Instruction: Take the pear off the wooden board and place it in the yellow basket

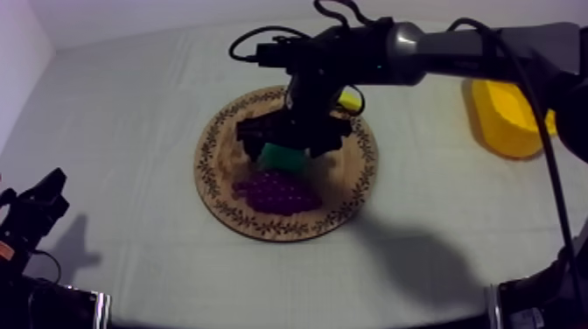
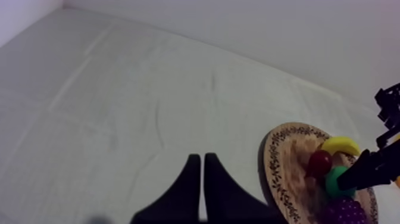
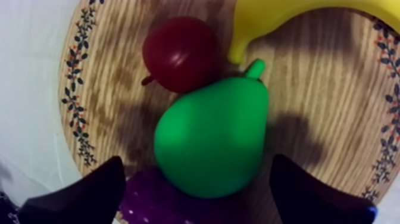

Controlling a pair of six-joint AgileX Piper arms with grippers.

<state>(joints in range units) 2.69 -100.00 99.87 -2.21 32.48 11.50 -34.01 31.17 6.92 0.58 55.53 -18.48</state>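
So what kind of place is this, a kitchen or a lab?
Probably a robot test bench, not a kitchen: a cloth-covered table, a toy pear on a round wooden board, and the right hand open over it.

I see a bright green pear (image 3: 211, 140); the small red fruit (image 3: 178, 52) is dark red; the banana (image 3: 286, 18) is yellow; the grapes (image 1: 276, 192) are purple; the wooden board (image 3: 333, 107) shows pale brown grain, its rim ringed with dark leafy sprigs and orange-red dots; the basket (image 1: 507, 118) is yellow; the cloth (image 1: 131, 131) is grey-white.
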